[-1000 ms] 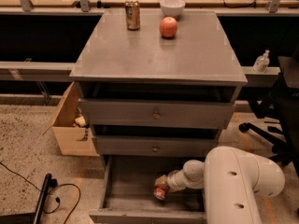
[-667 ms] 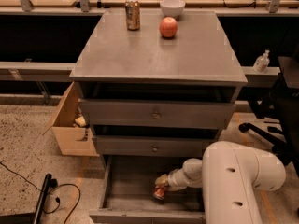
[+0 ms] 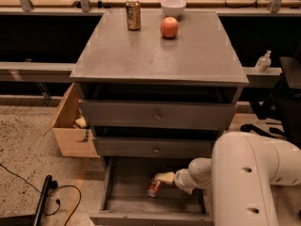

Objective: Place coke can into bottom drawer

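— Down in the bottom drawer [image 3: 131, 199], what's happening?
— lol the coke can [image 3: 154, 188] is leaning tilted near the drawer's middle, and the tool [image 3: 162, 180] is touching its top, reaching in from the drawer's right side. It's not pinching the can, it's spread.

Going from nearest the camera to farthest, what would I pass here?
Open bottom drawer, with the gripper by the coke can inside it → middle drawer → top drawer → apple → white bowl.
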You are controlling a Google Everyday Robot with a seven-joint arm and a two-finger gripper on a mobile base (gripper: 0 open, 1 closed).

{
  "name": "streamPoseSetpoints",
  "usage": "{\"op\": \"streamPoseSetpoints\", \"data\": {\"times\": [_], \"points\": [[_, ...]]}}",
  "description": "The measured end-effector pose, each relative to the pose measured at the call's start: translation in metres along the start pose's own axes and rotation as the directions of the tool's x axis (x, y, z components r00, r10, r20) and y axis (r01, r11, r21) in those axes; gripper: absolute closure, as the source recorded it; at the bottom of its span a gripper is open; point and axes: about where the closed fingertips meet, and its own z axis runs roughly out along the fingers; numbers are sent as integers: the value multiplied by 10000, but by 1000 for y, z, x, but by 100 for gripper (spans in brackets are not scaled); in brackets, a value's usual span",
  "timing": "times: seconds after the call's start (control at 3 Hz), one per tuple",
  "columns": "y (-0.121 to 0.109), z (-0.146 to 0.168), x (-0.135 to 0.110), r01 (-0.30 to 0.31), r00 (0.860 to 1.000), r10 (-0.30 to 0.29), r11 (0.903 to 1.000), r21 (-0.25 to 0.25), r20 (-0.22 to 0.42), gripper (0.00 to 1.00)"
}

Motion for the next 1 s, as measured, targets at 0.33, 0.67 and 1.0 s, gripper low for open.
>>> {"op": "streamPoseSetpoints", "data": {"times": [0.33,0.67,1.0], "points": [[8,-47,7,531,9970,-519,9984,-211,573,15],[30,-113,24,1092,9795,-907,9894,-959,1799,39],[41,-128,32,782,9771,-459,9856,-1502,2078,38]]}}
